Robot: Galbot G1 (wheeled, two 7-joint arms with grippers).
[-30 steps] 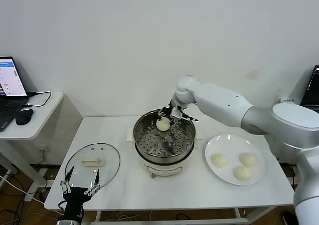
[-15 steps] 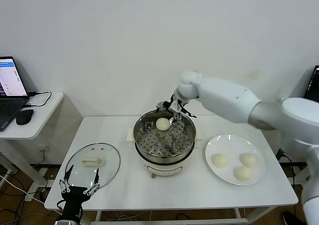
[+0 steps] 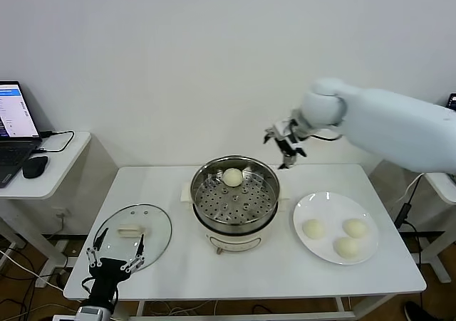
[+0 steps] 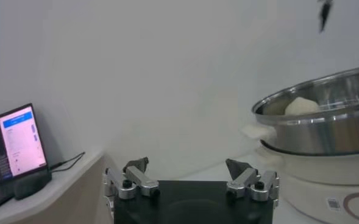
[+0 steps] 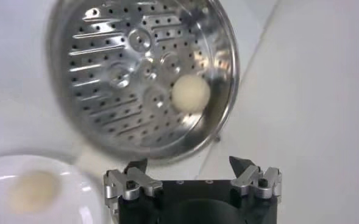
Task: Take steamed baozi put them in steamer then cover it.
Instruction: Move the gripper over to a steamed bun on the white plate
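Note:
The steel steamer [image 3: 235,196] stands mid-table on its cream pot base. One baozi [image 3: 233,177] lies at the back of its perforated floor; it also shows in the right wrist view [image 5: 191,93] and the left wrist view [image 4: 301,106]. Three baozi [image 3: 314,228] [image 3: 355,228] [image 3: 347,247] lie on the white plate [image 3: 324,206] to the right. My right gripper [image 3: 285,144] is open and empty, raised above the table behind and to the right of the steamer. My left gripper [image 3: 114,257] is open and empty, raised at the table's front left corner.
A glass lid [image 3: 133,234] with a cream knob lies flat on the table's left part, just behind my left gripper. A side table with a laptop [image 3: 16,114] and mouse stands far left. A wall is close behind the table.
My right gripper let go of the baozi in the steamer, then lifted out and swung up and to the right. The left arm stayed put.

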